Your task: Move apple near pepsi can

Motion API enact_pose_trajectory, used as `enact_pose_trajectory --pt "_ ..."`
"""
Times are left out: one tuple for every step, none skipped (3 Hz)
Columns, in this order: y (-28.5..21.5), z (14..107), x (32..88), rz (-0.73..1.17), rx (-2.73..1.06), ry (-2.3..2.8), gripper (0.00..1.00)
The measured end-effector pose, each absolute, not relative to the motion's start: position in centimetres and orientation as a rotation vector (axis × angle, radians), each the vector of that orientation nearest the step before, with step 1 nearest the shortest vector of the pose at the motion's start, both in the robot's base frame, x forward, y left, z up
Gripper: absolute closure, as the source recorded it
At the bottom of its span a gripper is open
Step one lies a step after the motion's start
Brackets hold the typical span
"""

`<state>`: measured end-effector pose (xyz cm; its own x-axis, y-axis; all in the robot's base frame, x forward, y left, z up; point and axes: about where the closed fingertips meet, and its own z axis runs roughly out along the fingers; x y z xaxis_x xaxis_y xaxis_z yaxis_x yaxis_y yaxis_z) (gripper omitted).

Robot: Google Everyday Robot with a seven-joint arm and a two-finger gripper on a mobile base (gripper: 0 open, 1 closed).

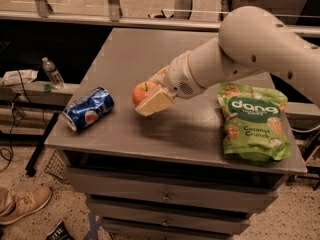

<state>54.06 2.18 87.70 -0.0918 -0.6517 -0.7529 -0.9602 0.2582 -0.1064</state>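
Note:
The apple (141,92) is small, round and red-orange with a short stem. It is held in my gripper (151,95), whose cream fingers (156,102) are shut around it, low over the grey table (165,134). The pepsi can (89,108) is blue and dented and lies on its side near the table's front left corner. The apple is a short way right of the can and apart from it. My white arm (240,49) reaches in from the upper right.
A green Dang Coconut Crunch bag (252,121) lies on the table's right side. A clear plastic water bottle (52,73) stands on a low ledge to the left. Drawers sit under the tabletop. A shoe (22,206) is on the floor at lower left.

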Motion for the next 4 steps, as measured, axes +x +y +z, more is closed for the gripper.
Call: enact_pose_trajectory --pt "4.5 87.1 54.2 0.563 -1.502 1.787 1.00" --pt "5.9 86.3 54.9 0.581 -1.516 1.769 1.00" --pt "6.9 85.6 55.3 0.610 -1.520 1.751 1.00" --pt "7.7 85.4 55.5 0.644 -1.516 1.720 1.00"
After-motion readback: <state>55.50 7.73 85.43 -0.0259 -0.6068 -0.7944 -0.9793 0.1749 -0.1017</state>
